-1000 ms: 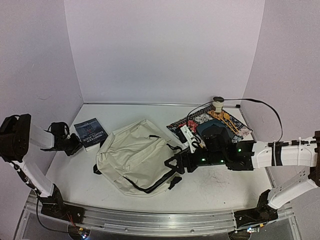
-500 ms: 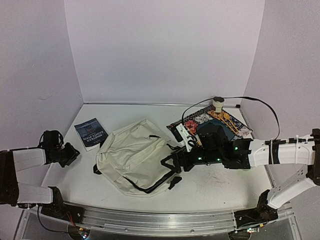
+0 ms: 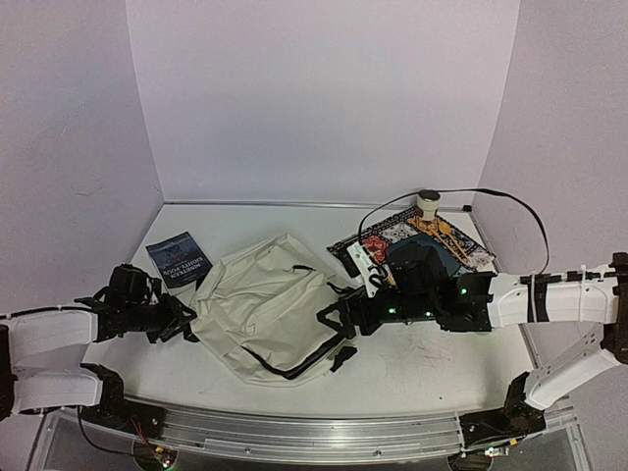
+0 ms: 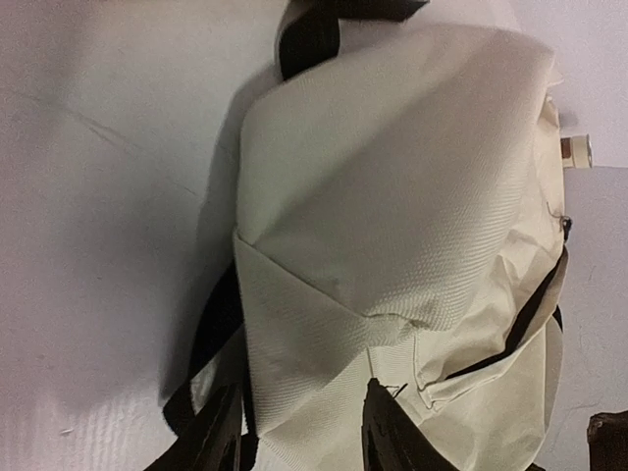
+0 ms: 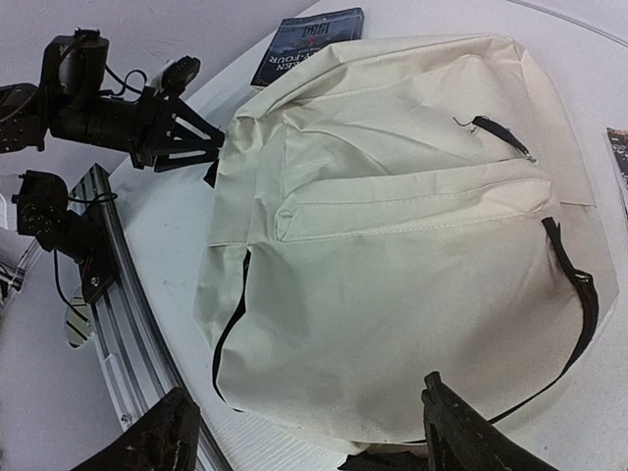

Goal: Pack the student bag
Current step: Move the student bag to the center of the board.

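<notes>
Leftward lies the one big change: the left gripper (image 3: 177, 322), a second ago out near the tabletop's (image 3: 422, 371) left edge beside the book (image 3: 179, 261), now sits at the bag's near-left side with its fingers parted, while the right gripper (image 3: 332, 324) is almost where it was.

Largest by far, the student bag (image 3: 260, 306) lies flat in the middle of the tabletop, somewhat nearer the near edge, with its front pocket (image 5: 412, 245) facing up. Its long axis runs on a diagonal, from the near-right end at the right gripper toward the far-left corner where the book is. Which end is the top I cannot say for sure, since the slack fabric hides it.

Both grippers flank it on opposite sides. The right one has its fingers spread wide at the near-right end and clamps nothing. The left one, also apart, stands just beside the fabric and a black strap end (image 4: 208, 368), gripping nothing. This looks like a set-up for one side to steady the bag while the other works it open.

A patterned mat (image 3: 456, 242) fills the far-right corner, with a small roll (image 3: 428, 204) at its far edge. Like the book, they lie apart from the bag — probably waiting to go in.
</notes>
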### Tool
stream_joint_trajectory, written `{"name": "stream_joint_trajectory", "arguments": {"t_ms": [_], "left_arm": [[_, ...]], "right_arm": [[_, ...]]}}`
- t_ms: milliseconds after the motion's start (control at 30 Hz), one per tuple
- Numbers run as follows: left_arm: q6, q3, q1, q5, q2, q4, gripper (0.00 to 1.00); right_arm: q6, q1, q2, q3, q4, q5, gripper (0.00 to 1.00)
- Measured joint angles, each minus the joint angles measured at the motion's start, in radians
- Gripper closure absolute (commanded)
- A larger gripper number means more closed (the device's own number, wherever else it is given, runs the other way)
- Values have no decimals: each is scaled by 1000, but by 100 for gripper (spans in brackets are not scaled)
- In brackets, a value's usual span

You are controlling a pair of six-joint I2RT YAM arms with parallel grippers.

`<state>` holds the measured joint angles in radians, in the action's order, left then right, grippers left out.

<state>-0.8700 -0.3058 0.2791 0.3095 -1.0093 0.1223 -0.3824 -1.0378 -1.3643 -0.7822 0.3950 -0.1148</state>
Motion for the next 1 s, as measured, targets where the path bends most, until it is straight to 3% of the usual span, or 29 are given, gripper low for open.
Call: {"name": "stream_joint_trajectory", "arguments": {"t_ms": [200,333,533,800,1000], "left_arm": [[-49,-56,127,-17,-287,-160,76],[-38,-198,156,-50,-463,-200,77],[16,-399,165,-80,-610,-203,54],[156,-494,149,-247,-566,-64,43],[281,-599,30,-354,-527,60,31]], "right_arm": [[0,0,0,0,-3,15,21],[0,0,3,6,-3,30,21],[0,0,30,22,-15,56,20],[14,0,65,24,-29,80,19],[25,0,66,24,-37,88,19]]}}
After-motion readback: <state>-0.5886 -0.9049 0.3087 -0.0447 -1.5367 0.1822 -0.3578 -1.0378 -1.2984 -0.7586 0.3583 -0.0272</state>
